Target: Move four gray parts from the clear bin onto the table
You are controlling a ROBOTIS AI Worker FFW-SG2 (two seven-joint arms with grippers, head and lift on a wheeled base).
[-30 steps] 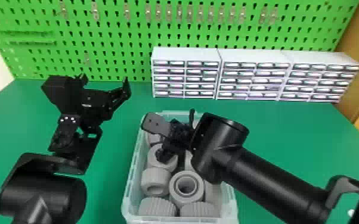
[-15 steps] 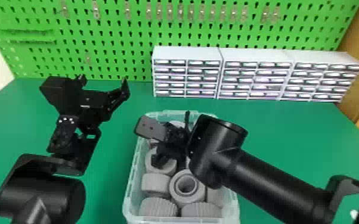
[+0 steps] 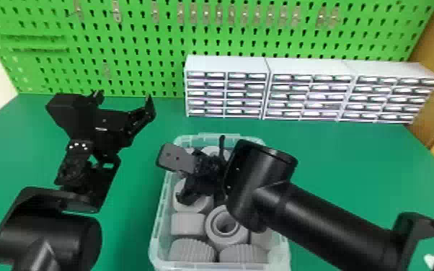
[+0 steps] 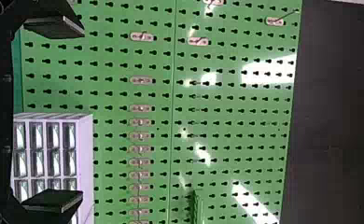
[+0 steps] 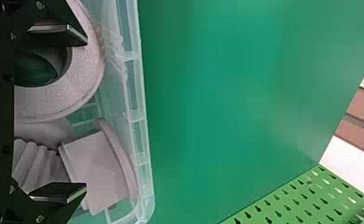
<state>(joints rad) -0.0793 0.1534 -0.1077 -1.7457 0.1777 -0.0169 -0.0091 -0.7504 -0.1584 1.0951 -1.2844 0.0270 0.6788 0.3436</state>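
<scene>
Several gray parts [image 3: 187, 223] lie inside the clear bin [image 3: 159, 209] at the middle front of the table. Over the bin's left and far half is my right gripper [image 3: 187, 176], open, with no part held. In the right wrist view, my right gripper [image 5: 61, 114] has its two fingers wide apart; one overlaps a ring-shaped gray part [image 5: 89, 77], the other is beside a flanged gray part [image 5: 98, 168]. My left gripper [image 3: 128, 101] is parked open above the table, left of the bin. Seen in the left wrist view, my left gripper [image 4: 56, 114] has nothing between its fingers.
White drawer cabinets [image 3: 227, 86] stand at the back, against a green pegboard [image 3: 137, 39]. The green table [image 3: 353, 162] extends on both sides of the bin. My right forearm crosses the bin's right wall from the right.
My right gripper has turned a little and shifted slightly up and left over the bin, uncovering more of the gray parts under it. The left arm has hardly moved.
</scene>
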